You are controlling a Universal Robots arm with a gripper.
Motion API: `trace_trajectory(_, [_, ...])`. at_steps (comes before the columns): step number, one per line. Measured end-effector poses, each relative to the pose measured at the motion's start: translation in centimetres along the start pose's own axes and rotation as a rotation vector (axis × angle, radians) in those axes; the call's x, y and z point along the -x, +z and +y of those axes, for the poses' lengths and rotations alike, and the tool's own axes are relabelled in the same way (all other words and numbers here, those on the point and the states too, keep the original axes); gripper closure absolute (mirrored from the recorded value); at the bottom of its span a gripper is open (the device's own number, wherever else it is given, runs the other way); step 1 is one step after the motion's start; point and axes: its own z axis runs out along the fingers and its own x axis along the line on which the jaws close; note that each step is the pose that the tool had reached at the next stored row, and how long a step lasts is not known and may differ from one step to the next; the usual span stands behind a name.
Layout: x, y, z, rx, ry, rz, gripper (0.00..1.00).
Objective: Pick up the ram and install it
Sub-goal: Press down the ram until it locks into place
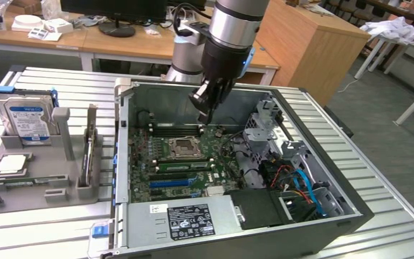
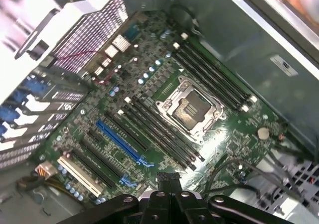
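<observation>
Start at the near edge of the computer case (image 1: 351, 216). Past the power supply (image 1: 185, 218), a green strip lies along the memory slots on the near side of the CPU socket (image 1: 183, 145). That is probably the ram (image 1: 181, 165), though the view is too poor to be sure. Its long axis runs between the exterior view's left and right. Your hand (image 1: 205, 115) hangs above the near memory slots, pinched fully closed with nothing clearly between the tips. So the ram lies roughly below the hand, on the same side of the socket.
</observation>
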Motion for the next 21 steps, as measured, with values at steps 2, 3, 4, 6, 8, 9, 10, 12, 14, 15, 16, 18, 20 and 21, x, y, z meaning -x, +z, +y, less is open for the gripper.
trace_trajectory(2, [0.00, 0.00, 0.00, -0.0004, 0.032, -0.0008, 0.89])
trace_trajectory(3, [0.00, 0.00, 0.00, -0.0007, 0.049, -0.0013, 0.89])
trace_trajectory(4, [0.00, 0.00, 0.00, -0.0010, 0.065, -0.0017, 0.89])
trace_trajectory(6, [0.00, 0.00, 0.00, -0.0015, 0.096, -0.0026, 0.89])
trace_trajectory(8, [0.00, 0.00, 0.00, -0.0021, 0.127, -0.0036, 0.89])
trace_trajectory(9, [0.00, 0.00, 0.00, -0.0024, 0.143, -0.0041, 0.89])
trace_trajectory(10, [0.00, 0.00, 0.00, -0.0027, 0.159, -0.0045, 0.89])
trace_trajectory(12, [0.00, 0.00, 0.00, -0.0035, 0.190, -0.0054, 0.89])
trace_trajectory(14, [0.00, 0.01, 0.00, -0.0044, 0.220, -0.0066, 0.89])
trace_trajectory(15, [0.00, 0.00, 0.00, -0.0049, 0.235, -0.0072, 0.89])
trace_trajectory(16, [0.00, 0.00, 0.00, -0.0055, 0.251, -0.0078, 0.89])
trace_trajectory(18, [0.00, 0.00, 0.00, -0.0066, 0.280, -0.0089, 0.89])
trace_trajectory(20, [0.00, 0.00, 0.00, -0.0077, 0.310, -0.0098, 0.89])
trace_trajectory(21, [0.00, -0.01, 0.00, -0.0083, 0.324, -0.0102, 0.89])
